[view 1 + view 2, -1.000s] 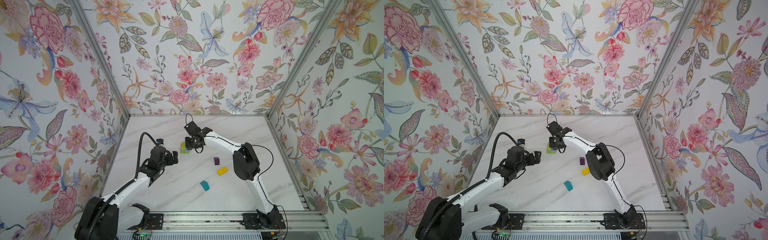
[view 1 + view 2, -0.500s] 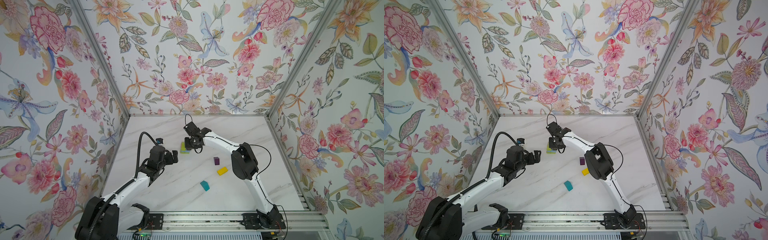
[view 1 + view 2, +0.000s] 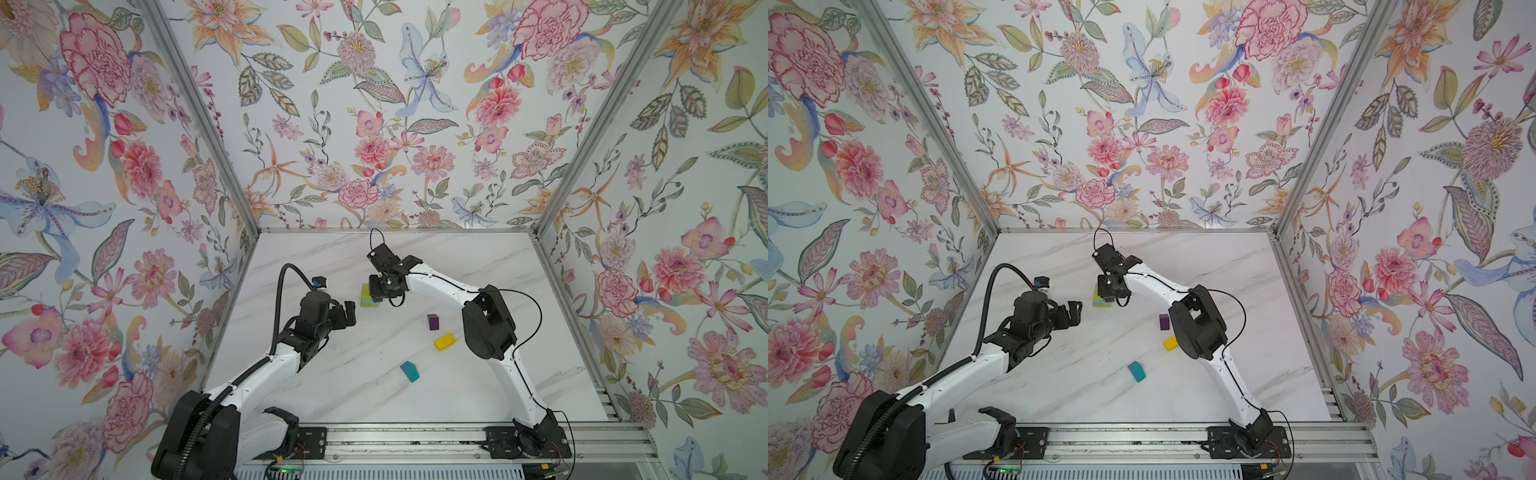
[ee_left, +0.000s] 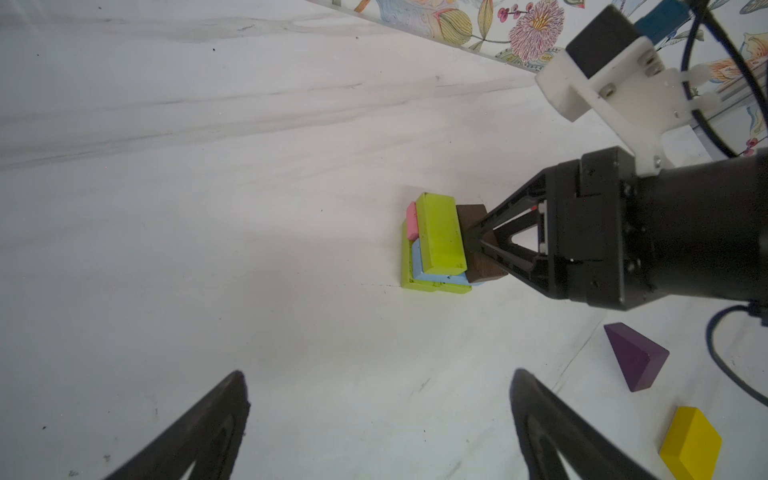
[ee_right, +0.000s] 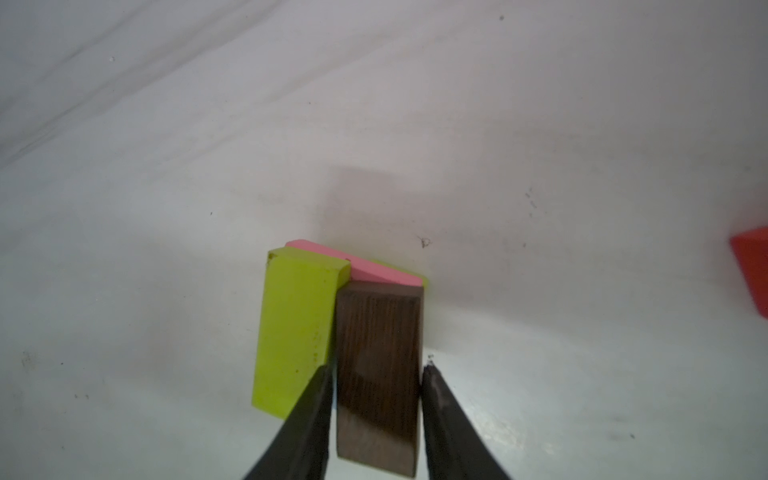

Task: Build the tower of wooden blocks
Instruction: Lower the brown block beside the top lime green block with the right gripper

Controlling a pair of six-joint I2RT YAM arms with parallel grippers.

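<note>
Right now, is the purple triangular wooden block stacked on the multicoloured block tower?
No, the purple triangular wooden block lies on the white marble table, apart from the multicoloured block tower.

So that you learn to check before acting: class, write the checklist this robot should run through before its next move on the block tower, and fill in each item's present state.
1. Brown block lies alongside the top lime green block: ok.
2. Right pincer free of the brown block: cannot tell; its fingers flank it closely.
3. Left pincer open, empty, away from the tower: ok.
4. Tower layers lined up: not ok; the pink block juts out.
5. Purple block, yellow block, teal block lie free to pick: ok.
</note>
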